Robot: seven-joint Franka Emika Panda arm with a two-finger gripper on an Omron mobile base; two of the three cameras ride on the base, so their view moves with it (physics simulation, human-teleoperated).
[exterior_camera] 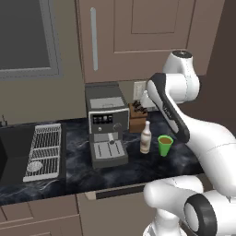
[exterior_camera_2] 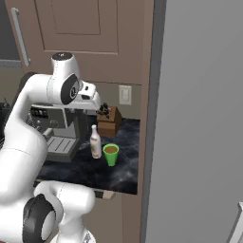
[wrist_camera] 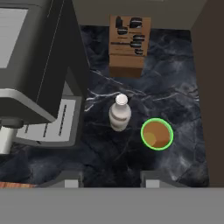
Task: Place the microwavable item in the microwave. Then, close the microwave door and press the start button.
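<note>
The tool [wrist_camera: 109, 181], its tips rising at the bottom of the hand view, hangs parted and grasping nothing above the dark tabletop [wrist_camera: 175, 92], so I judge the task barely begun: cup not yet picked up, microwave loading, door and start button all left. The green cup [wrist_camera: 157, 134] stands upright right of centre, brown inside, likely a drink, just beside a white bottle [wrist_camera: 119, 114] with its cap on.

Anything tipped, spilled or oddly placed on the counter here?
Nothing stands out. The green cup stands upright with its brown contents inside, apart from the upright bottle. The knife block and coffee machine sit squarely on the dark counter.
</note>
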